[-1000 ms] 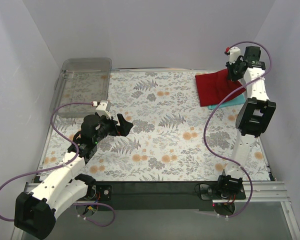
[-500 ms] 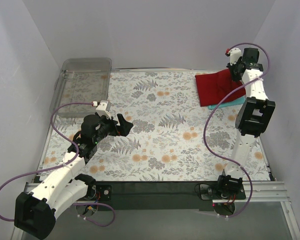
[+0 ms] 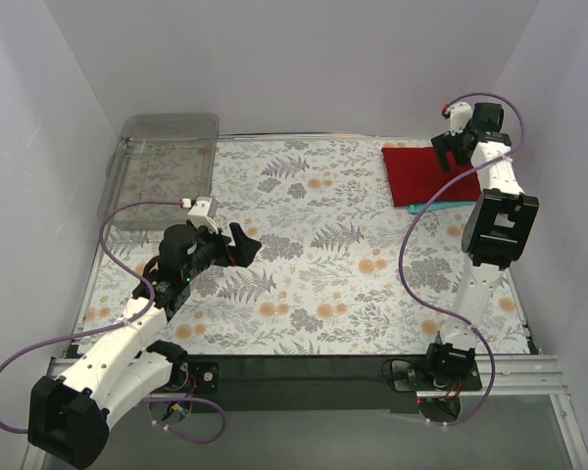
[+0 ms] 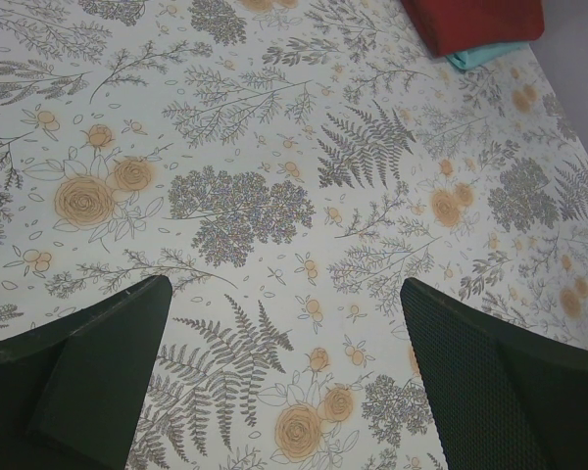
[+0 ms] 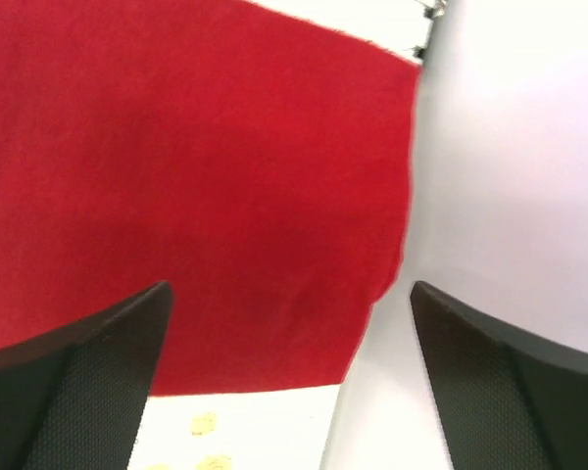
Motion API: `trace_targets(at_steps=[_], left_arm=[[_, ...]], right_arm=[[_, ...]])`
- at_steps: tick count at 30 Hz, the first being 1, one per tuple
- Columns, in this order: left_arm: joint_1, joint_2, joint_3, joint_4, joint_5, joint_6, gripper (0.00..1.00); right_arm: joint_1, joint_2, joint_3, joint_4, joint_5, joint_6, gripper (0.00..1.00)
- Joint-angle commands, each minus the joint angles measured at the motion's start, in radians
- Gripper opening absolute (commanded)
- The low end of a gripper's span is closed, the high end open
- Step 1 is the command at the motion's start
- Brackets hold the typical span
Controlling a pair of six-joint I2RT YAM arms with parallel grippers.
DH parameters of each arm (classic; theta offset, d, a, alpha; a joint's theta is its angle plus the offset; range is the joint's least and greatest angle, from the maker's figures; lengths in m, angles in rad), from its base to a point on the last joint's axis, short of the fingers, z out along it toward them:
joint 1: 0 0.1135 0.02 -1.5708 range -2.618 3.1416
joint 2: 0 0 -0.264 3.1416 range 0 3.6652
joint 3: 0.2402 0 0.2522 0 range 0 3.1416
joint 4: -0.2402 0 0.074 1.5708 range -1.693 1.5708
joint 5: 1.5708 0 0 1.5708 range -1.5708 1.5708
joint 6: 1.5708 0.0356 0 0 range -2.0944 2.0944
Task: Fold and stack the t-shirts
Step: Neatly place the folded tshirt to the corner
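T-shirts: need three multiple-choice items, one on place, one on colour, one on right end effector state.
1. Where on the floral mat does the dark red t-shirt lie?
A. near left corner
B. centre
C. far right corner

2. What colour is the t-shirt under it?
A. teal
B. white
C. yellow

3. The right end effector is:
A. shut on the top shirt
B. open over the top shirt
C. shut on the bottom shirt

Key:
1 C, the top view shows it at the mat's far right corner.
2 A, the teal t-shirt peeks out along the red one's near edge.
3 B, its wrist view shows the fingers spread over red cloth with nothing between them.
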Motion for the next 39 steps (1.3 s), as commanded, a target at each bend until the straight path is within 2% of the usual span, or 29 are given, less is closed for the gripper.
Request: trace_targets(at_steps=[1, 6, 7, 8, 10, 11, 12, 13, 20, 27, 35, 39], left_arm=[[0.005, -0.003, -0.003, 0.009, 0.010, 0.008, 0.97], [0.005, -0.015, -0.007, 0.007, 0.012, 0.005, 0.97], [0.005, -0.017, -0.009, 0.007, 0.010, 0.005, 0.97], [0.005, -0.020, -0.009, 0.006, 0.009, 0.005, 0.97], [0.007, -0.023, -0.009, 0.003, 0.009, 0.006, 0.97], [0.005, -0.023, -0.010, 0.003, 0.007, 0.006, 0.97], [0.007, -0.023, -0.007, 0.003, 0.009, 0.008, 0.97], [0.005, -0.021, -0.007, 0.004, 0.010, 0.009, 0.97], [0.005, -0.021, -0.003, 0.003, 0.023, 0.012, 0.97], [0.007, -0.024, 0.002, 0.003, 0.030, 0.019, 0.97], [0.007, -0.038, 0.002, 0.006, 0.032, 0.016, 0.97], [0.005, -0.046, 0.002, 0.015, 0.029, 0.003, 0.97]], right_arm=[[0.007, -0.103, -0.034, 0.059, -0.055, -0.024, 0.98], [0.003, -0.074, -0.075, 0.021, -0.228, 0.005, 0.97], [0.003, -0.068, -0.075, 0.015, -0.240, 0.016, 0.91], [0.001, -0.070, -0.084, 0.014, -0.265, 0.020, 0.73], [0.001, -0.080, -0.129, 0.030, -0.299, 0.036, 0.57], [0.001, -0.093, -0.144, 0.039, -0.316, 0.042, 0.40], [0.001, -0.094, -0.156, 0.053, -0.317, 0.058, 0.31], [0.000, -0.094, -0.169, 0.057, -0.313, 0.063, 0.28], [0.001, -0.091, -0.251, 0.051, -0.343, 0.060, 0.25], [0.001, -0.018, -0.239, 0.036, -0.257, 0.083, 0.27], [0.001, -0.226, -0.348, 0.039, -0.345, 0.031, 0.32], [0.004, -0.365, -0.469, 0.038, -0.437, 0.020, 0.36]])
